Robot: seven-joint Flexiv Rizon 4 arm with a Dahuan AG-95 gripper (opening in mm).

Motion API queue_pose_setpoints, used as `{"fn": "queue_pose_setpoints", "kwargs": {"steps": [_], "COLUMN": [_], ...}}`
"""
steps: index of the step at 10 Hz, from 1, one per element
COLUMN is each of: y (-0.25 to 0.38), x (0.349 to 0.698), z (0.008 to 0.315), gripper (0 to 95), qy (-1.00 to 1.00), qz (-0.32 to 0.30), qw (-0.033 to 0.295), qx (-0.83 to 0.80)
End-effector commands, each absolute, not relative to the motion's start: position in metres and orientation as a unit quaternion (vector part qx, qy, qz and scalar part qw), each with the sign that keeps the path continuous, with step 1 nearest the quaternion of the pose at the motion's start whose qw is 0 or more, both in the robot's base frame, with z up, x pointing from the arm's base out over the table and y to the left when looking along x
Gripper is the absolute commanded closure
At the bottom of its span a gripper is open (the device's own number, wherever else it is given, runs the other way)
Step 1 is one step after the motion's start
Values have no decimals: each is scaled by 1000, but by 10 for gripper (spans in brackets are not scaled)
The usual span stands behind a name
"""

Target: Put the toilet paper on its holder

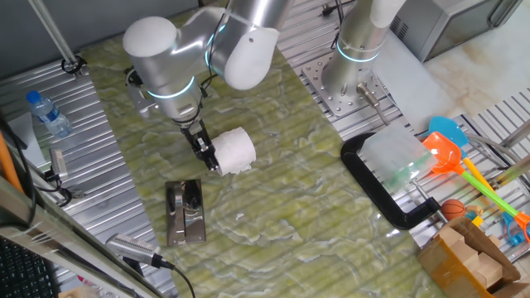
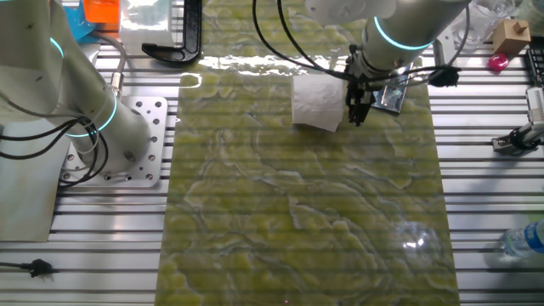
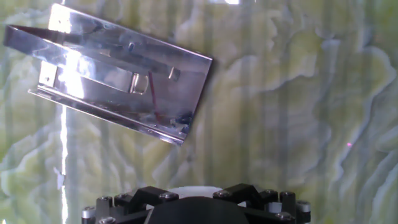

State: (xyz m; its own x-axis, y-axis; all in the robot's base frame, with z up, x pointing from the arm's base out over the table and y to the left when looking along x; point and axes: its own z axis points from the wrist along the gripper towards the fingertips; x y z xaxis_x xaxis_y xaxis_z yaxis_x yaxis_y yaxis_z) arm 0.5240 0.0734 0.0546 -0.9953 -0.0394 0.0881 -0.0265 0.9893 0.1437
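Observation:
The toilet paper point(image 1: 236, 149) is a white roll lying on its side, on the green mat, at the tip of my gripper point(image 1: 207, 156). The gripper is open beside it, with the dark fingers point(image 1: 199, 142) at the roll's left end. The holder point(image 1: 185, 212), a shiny metal plate with a short post, lies on the mat just in front of and below the roll. The other fixed view has the toilet paper point(image 2: 316, 102) left of the gripper point(image 2: 355, 112) and the holder point(image 2: 393, 92) just behind it. In the hand view the holder point(image 3: 118, 74) fills the upper left, and a white sliver of toilet paper point(image 3: 186, 188) shows between the finger bases.
A large black C-shaped clamp point(image 1: 389, 186) lies at the mat's right edge beside a clear box. A second arm's base point(image 1: 356, 58) stands at the back right. A water bottle point(image 1: 48, 114) lies at the left, and coloured toys point(image 1: 451, 153) at the far right.

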Motion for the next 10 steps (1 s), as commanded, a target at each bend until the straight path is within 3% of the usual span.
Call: {"fn": "queue_pose_setpoints", "kwargs": {"steps": [1,10], "y": [69,68], "x": [517,513], "z": [54,65], "gripper": [0,0], "qy": [-996,-996], "qz": [-71,-75], "qw": [46,53], "qx": [16,13]}}
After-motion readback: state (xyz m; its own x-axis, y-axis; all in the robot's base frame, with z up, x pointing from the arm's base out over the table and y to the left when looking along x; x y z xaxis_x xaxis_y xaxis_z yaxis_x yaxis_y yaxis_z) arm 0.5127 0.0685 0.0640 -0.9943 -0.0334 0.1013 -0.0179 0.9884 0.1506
